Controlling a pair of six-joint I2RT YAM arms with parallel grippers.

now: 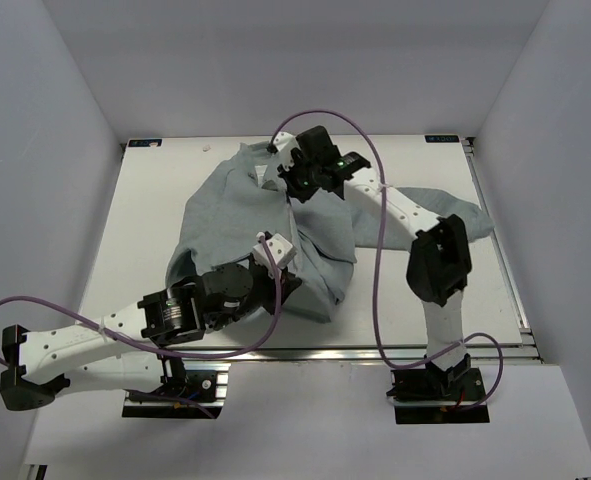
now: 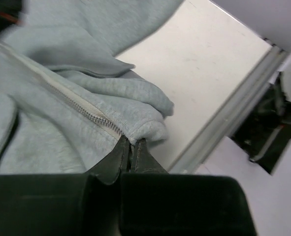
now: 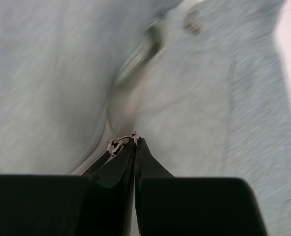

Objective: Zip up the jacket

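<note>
The white desk [image 1: 155,200] carries the whole scene, and the jacket [image 1: 225,215] lies crumpled across its middle, collar end toward the far edge and hem toward me. It is a soft grey-green fleece, bunched into thick folds on my left side. One sleeve [image 1: 460,215] trails out flat toward the right edge of the desk, passing under my right arm.

In my left wrist view the fabric looks pale and fuzzy. The zipper [image 2: 81,105] runs as a line of small silver teeth on light tape, slanting down through the folds to the rounded hem [image 2: 152,129]. The hem corner sits near the metal rail at the near edge of the desk.

My left gripper [image 2: 132,146] is closed, pinching the jacket at the hem right where the zipper ends.

My right gripper [image 3: 135,141] is up near the collar end, also closed. A small silver zipper pull [image 3: 116,144] sits at its tips and seems to be nipped between them. Beyond it the front opening shows as a pale blurred strip, with a small roundish blurred fastener [image 3: 193,23] to one side that I cannot make out clearly.
</note>
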